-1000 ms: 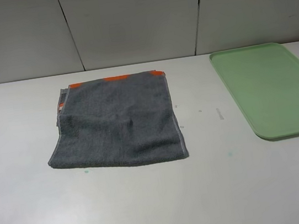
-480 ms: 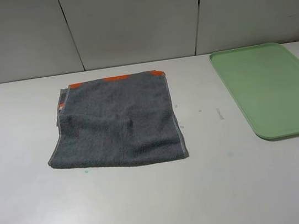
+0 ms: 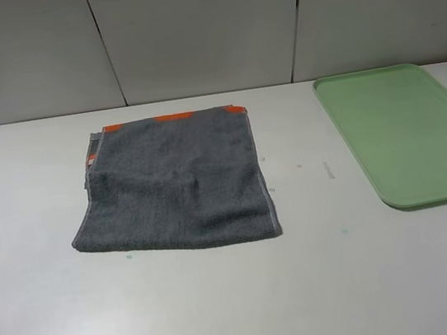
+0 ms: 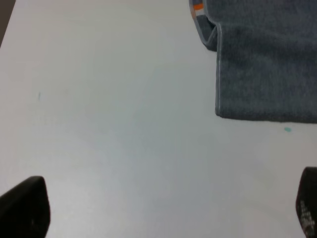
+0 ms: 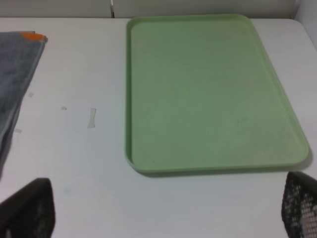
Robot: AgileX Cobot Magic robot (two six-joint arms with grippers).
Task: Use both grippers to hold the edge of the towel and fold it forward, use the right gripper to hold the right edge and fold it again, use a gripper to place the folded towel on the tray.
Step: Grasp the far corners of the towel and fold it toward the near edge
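so: white table (image 3: 54,324) carries everything. pale green tray (image 3: 406,133) sits well apart on the right, likely parked there as the drop-off. grey towel (image 3: 176,182) lies flat left of centre, with the near edge of the towel (image 3: 176,242) facing the arms for an easy pinch. left gripper (image 4: 166,208) and right gripper (image 5: 162,206) are both spread wide, holding nothing, off the cloth.

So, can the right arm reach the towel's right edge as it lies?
Likely yes: the right edge of the towel lies flat on open table, the tray well aside, jaws wide open.
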